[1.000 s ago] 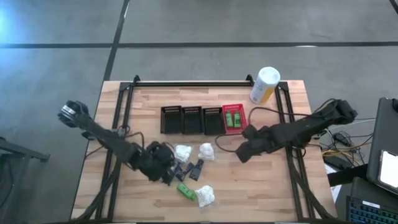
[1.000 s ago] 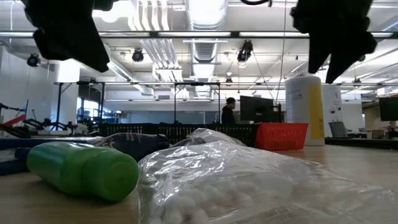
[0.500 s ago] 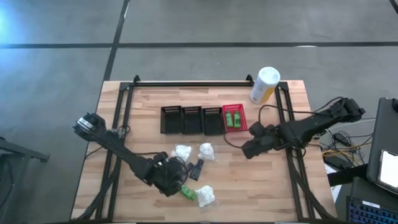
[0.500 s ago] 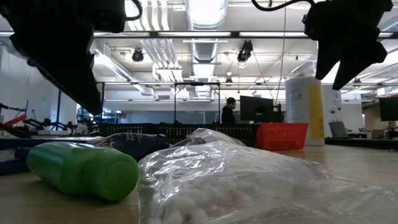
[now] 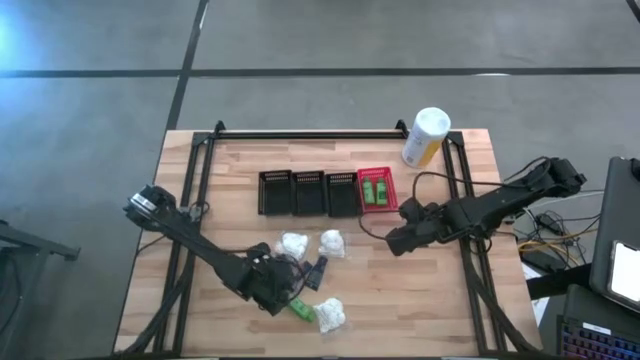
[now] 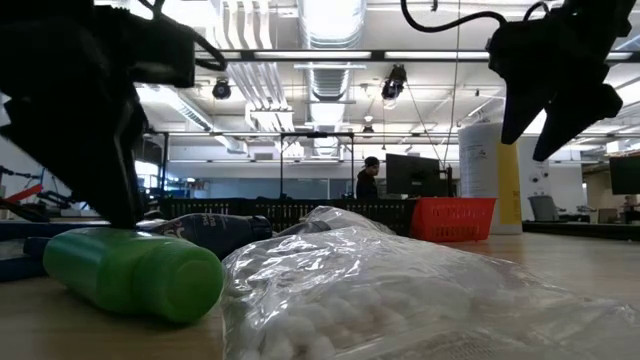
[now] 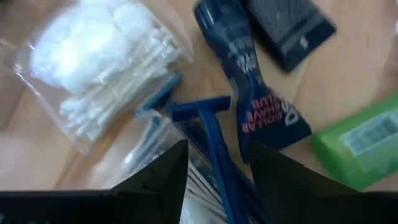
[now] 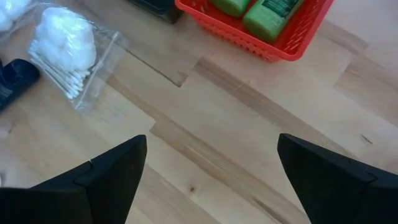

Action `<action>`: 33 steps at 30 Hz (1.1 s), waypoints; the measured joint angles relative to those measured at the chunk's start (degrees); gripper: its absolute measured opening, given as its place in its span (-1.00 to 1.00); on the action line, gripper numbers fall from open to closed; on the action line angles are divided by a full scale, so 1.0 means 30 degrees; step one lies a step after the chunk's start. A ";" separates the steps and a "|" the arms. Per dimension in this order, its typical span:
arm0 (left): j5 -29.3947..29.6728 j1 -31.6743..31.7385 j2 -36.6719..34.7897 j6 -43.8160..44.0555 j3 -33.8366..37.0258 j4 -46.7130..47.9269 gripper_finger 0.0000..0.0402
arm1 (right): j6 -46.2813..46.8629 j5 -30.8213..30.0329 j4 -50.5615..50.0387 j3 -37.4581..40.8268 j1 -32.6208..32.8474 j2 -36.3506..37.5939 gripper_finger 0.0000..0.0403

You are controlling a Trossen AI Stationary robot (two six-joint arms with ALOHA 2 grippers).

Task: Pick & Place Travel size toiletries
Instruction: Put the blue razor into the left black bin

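Observation:
Loose toiletries lie on the table's near middle: a green bottle (image 5: 298,307) (image 7: 360,143) on its side, three white cotton bundles in clear bags (image 5: 330,315) (image 5: 293,244) (image 5: 332,243), two dark blue tubes (image 7: 249,93) (image 5: 318,270) and blue razors (image 7: 208,134) in a clear pack. My left gripper (image 5: 275,285) (image 7: 217,180) is open and low over them, one finger on each side of the razors. My right gripper (image 5: 400,238) (image 8: 221,186) hangs open over bare wood, near the red basket (image 8: 292,43) that holds two green bottles (image 5: 375,190). My left gripper comes from above with its open fingers (image 7: 168,180) on either side of the blue razors' handles (image 7: 214,155). I cannot tell whether they touch the pack or the table.
Three black mesh baskets (image 5: 308,193) stand in a row left of the red one. A tall white-and-yellow canister (image 5: 425,137) stands at the far right. Black frame rails run along the table's far, left and right sides. Bare wood lies at the near right.
My left gripper has moved toward the near edge and a little right, and has come down from well above the table to just behind the lying green bottle. The toiletries have stayed where they were.

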State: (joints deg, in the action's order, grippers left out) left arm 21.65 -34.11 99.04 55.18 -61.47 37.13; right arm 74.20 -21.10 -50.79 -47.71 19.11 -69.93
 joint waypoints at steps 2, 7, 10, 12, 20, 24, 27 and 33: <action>0.0015 -0.0006 0.0157 -0.0005 0.0000 -0.0003 -0.20 | 0.0260 -0.0001 0.0221 0.0133 0.0000 0.0000 0.73; 0.0251 0.0053 0.0283 0.0102 0.0000 -0.0045 -0.35 | 0.0639 0.0000 0.0207 0.0205 0.0000 0.0000 0.66; 0.0251 0.0053 0.0613 0.0055 0.0000 -0.0235 -0.43 | 0.0645 -0.0007 0.0214 0.0211 0.0000 0.0000 0.63; 0.0124 0.0053 0.0976 0.0045 0.0000 -0.0589 -0.47 | 0.0646 -0.0007 0.0201 0.0242 0.0000 0.0000 0.61; 0.0289 0.0134 0.1275 0.0021 -0.0402 -0.1089 -0.65 | 0.1063 -0.0007 0.0214 0.0358 -0.0015 0.0000 0.54; 0.0394 0.0176 0.1052 0.0017 -0.0386 -0.0909 -0.77 | 0.1069 -0.0007 0.0214 0.0390 -0.0013 0.0000 0.52; 0.0380 0.0180 0.1052 -0.0079 -0.0386 -0.0879 -0.79 | 0.1063 -0.0006 0.0211 0.0465 -0.0007 0.0000 0.52; -0.0078 0.0247 0.1081 -0.0101 -0.0379 -0.0864 -0.77 | 0.1142 0.0000 0.0207 0.0569 -0.0007 0.0000 0.58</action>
State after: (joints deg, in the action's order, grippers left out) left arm 21.42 -33.37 102.28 54.87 -62.61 34.54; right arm 77.62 -21.10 -50.17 -46.00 19.09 -69.93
